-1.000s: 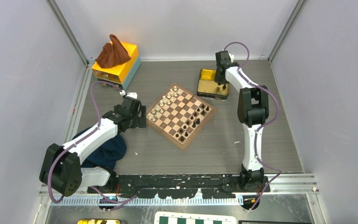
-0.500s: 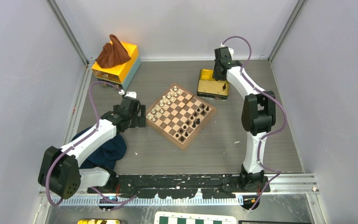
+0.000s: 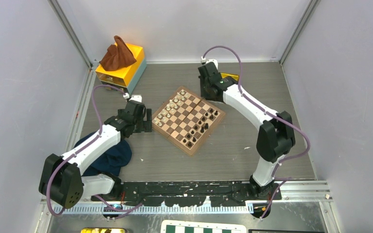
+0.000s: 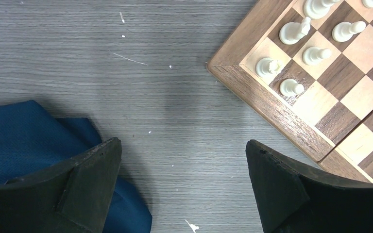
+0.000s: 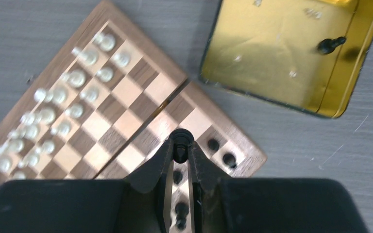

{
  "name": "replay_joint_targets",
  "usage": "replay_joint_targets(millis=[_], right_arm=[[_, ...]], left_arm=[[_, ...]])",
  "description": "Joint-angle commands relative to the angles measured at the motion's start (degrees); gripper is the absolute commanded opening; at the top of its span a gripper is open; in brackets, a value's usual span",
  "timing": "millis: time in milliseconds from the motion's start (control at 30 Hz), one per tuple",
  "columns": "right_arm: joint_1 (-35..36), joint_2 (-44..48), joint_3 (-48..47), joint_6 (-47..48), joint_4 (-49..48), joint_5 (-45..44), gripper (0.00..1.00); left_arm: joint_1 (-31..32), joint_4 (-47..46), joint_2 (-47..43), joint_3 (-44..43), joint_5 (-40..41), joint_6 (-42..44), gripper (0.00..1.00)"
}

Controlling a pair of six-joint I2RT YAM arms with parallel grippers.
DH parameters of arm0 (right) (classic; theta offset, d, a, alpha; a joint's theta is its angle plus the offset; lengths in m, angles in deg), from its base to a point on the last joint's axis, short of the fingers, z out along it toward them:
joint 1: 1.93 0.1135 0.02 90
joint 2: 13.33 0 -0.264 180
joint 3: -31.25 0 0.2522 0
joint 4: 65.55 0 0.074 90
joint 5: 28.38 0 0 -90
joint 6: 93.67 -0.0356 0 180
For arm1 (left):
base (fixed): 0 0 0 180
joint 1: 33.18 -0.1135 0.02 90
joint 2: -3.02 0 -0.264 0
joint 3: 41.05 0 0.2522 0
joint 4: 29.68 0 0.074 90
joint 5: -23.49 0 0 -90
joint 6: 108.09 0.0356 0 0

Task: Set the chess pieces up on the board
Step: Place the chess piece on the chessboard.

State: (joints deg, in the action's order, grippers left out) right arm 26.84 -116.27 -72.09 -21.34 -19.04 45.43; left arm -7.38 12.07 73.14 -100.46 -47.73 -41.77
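Grey wood-grain tabletop (image 3: 233,145) between pale walls (image 3: 184,24), left claw (image 4: 182,148) agape beside board (image 4: 272,109), right claw (image 5: 180,148) tight on black piece (image 5: 180,135)

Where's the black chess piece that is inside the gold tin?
Right wrist view, upper right: the small black chess piece lies near the right wall of the shallow gold metal tin, which sits just beyond the wooden chessboard's corner.
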Motion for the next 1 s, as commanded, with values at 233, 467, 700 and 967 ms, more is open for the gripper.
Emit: replay_joint_targets(millis=[233, 467, 700, 967], right_arm=[[11.9, 17.0, 12.0, -2.5, 1.7, -5.8, 0.01], [17.5, 21.0, 18.1, -5.9, 2.3, -7.1, 0.01], [20.3, 22.1, 23.1, -9.5, 1.5, -7.0, 0.01], [23.2, 21.6, 26.5, -12.1, -0.3, -6.4, 0.01]], left_arm=[[-0.1, -1.9, -1.9, -2.1, -0.7, -0.6, 1.00], [-0.1, -1.9, -2.4, -2.0, -0.8, -0.7, 1.00], [-0.1, -1.8, -2.7, -1.9, -0.9, -0.8, 1.00], [0.0, -1.9, -2.4, -1.9, -0.9, -0.9, 1.00]])
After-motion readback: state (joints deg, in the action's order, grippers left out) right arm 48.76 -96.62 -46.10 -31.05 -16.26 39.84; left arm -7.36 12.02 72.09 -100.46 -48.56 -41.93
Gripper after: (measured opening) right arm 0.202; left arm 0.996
